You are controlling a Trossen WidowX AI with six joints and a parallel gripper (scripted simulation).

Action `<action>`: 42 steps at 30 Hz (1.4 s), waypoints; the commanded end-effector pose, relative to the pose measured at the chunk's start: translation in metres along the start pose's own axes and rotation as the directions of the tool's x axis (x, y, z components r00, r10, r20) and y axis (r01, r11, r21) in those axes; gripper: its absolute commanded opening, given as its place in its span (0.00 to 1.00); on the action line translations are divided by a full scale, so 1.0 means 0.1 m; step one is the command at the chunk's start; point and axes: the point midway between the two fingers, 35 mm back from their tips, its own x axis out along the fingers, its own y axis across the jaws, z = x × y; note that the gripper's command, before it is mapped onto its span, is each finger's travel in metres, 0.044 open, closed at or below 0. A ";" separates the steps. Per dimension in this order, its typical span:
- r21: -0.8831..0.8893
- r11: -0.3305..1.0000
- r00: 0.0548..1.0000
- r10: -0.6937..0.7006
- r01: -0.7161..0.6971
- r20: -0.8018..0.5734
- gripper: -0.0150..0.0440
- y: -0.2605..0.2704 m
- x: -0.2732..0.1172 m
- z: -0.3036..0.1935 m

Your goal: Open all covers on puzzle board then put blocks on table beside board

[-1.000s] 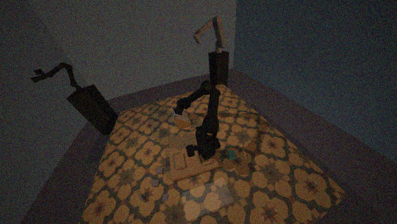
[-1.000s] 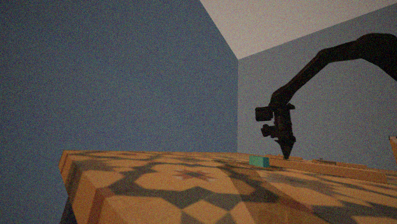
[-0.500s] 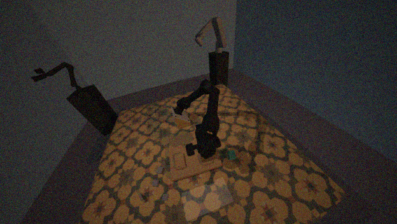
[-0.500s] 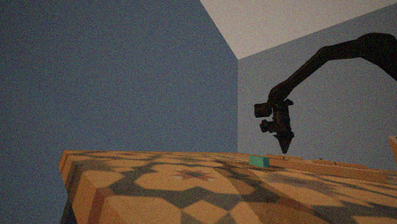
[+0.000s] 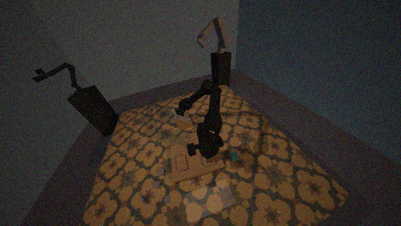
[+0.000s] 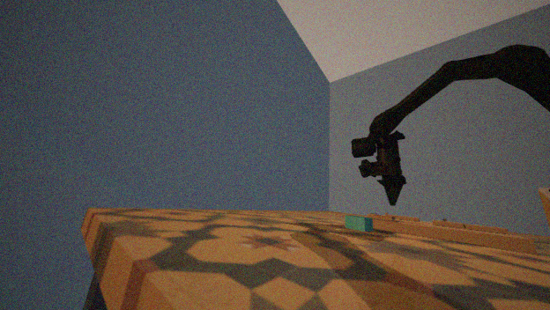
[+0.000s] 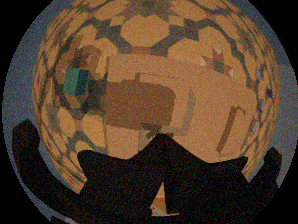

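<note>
The tan puzzle board (image 5: 193,171) (image 6: 485,238) (image 7: 220,90) lies on the table. A raised rectangular cover (image 5: 182,162) shows on its left part in the top view; a narrow brown slot (image 7: 229,131) shows on the right in the wrist view. A large dark brown patch (image 7: 142,105) lies across the board; I cannot tell shadow from open well there. A teal block (image 5: 234,156) (image 6: 358,223) (image 7: 75,81) rests on the table beside the board, clear of it. My gripper (image 6: 393,204) (image 7: 160,137) is shut and empty, above the board. It hides part of the board.
A light-edged box (image 5: 184,122) stands behind the board, with a dark arm (image 5: 193,99) reaching over it. Several small greyish patches, too dim to identify, lie left of the board in the top view. Two more arms stand on dark pedestals (image 5: 93,109) (image 5: 220,69) beyond the table.
</note>
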 end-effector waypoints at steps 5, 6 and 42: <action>-0.008 1.000 1.000 0.000 0.000 0.000 0.25 -0.01 -0.06 0.00; -0.032 1.000 1.000 -0.001 0.001 0.000 0.25 -0.03 -0.06 -0.02; -1.000 0.000 1.000 -0.009 -0.002 -0.002 0.25 -0.89 -0.18 -1.70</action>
